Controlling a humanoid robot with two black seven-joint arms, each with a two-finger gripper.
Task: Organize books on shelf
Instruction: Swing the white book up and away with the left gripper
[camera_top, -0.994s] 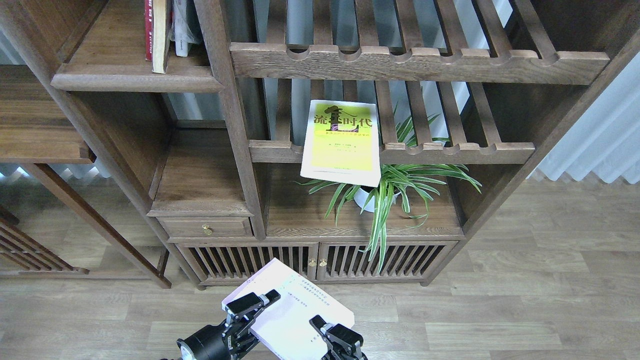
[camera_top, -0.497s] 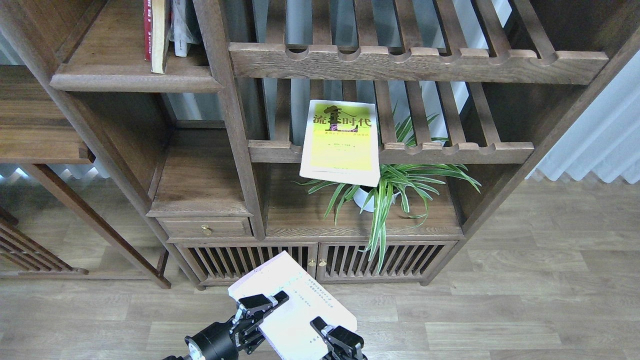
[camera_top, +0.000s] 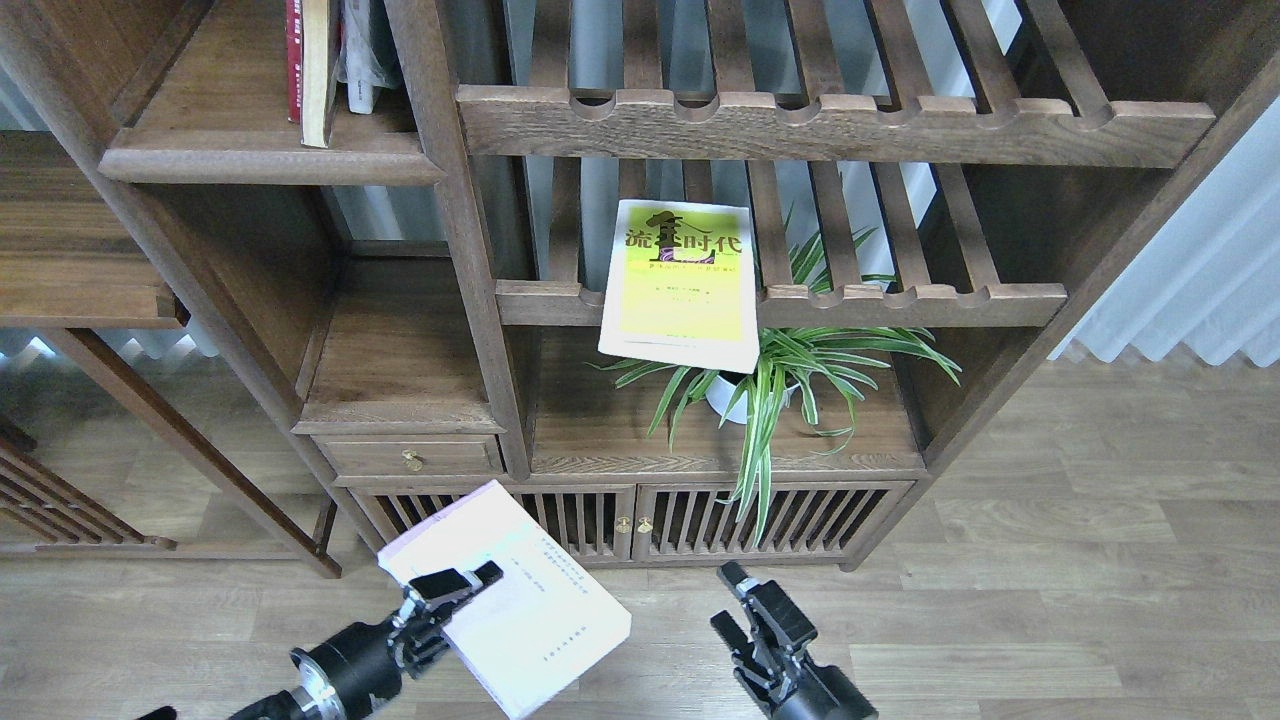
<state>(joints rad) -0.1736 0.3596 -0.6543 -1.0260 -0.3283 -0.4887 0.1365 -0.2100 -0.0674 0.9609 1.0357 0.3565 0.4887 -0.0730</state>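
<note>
Grippers sit nearest, low in the head view over the wood-plank floor (camera_top: 1050, 600). Left gripper (camera_top: 447, 588) is clamped on the near-left edge of the white-lavender book (camera_top: 515, 600), one dark finger lying across the cover; the book is held off the floor, cover up, tilted with its far corner toward the cabinet doors (camera_top: 640, 520). Right gripper (camera_top: 745, 600) is just right of that book, apart from it, its two fingers parted and holding nothing. Beyond the book stands the slatted double-door cabinet with small brass knobs, and above the left door a small drawer (camera_top: 412, 455) with a brass pull. Above the doors, a potted spider plant (camera_top: 770, 385) in a white pot stands on the flat cabinet top, leaves spilling over the front. The yellow-green book (camera_top: 680, 285) with dark Chinese characters lies cover up on the lower slatted rack (camera_top: 900, 295), directly above the plant, its near edge overhanging the notched front rail. A second slatted rack (camera_top: 830, 125) runs above that one. Farthest up and left of the yellow-green book is the shelf (camera_top: 260, 150), a solid board with a rounded front edge; on it the dark red book (camera_top: 295, 60) stands upright, touching a tan-edged volume (camera_top: 322, 70), with pale items just beside them.
</note>
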